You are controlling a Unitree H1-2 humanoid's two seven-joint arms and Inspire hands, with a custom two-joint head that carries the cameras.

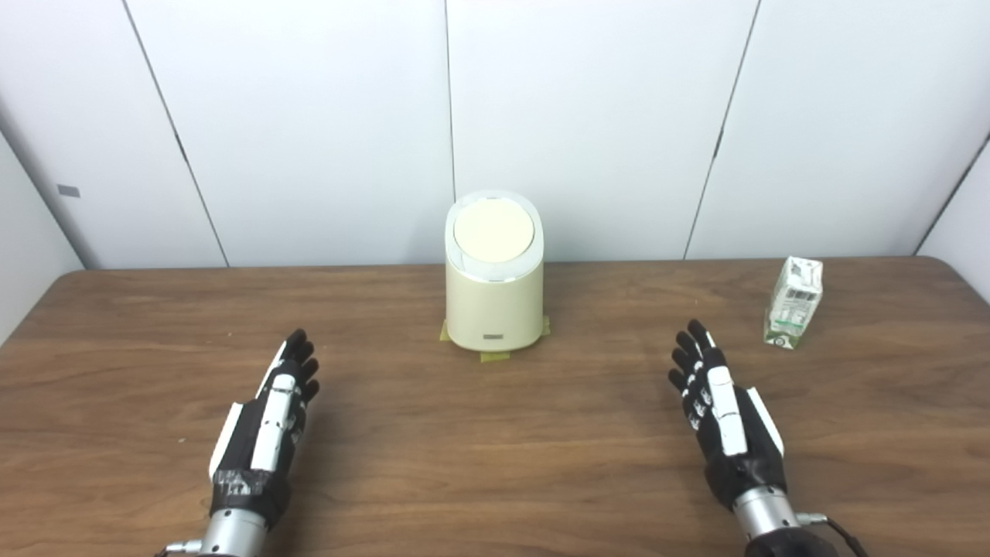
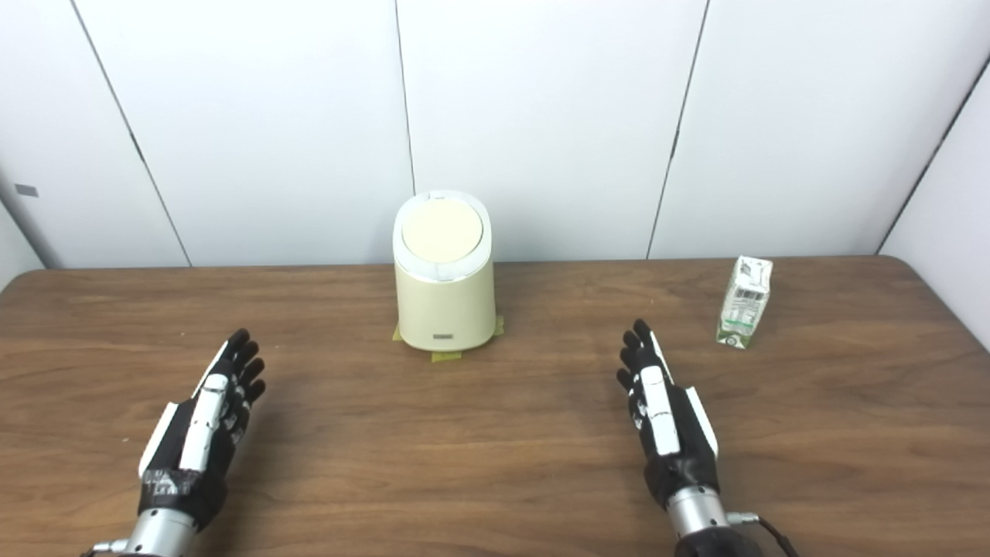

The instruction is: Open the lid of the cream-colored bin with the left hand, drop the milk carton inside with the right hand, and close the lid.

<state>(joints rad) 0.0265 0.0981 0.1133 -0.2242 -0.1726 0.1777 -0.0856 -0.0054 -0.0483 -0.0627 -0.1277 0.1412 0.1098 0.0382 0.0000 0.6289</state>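
A cream-colored bin (image 1: 495,298) stands upright at the back middle of the wooden table (image 1: 495,433), and its round lid (image 1: 493,230) lies shut on top. A small white and green milk carton (image 1: 793,302) stands upright at the back right. My left hand (image 1: 271,422) is held well above the table at the front left, fingers straight and apart, holding nothing. At the front right my right hand (image 1: 723,414) is likewise open and empty, a short way in front and left of the carton.
Yellow-green tape patches (image 1: 495,356) mark the bin's base on the table. White wall panels (image 1: 588,116) close off the back just behind the bin. The table's rounded right corner (image 1: 959,271) lies beyond the carton.
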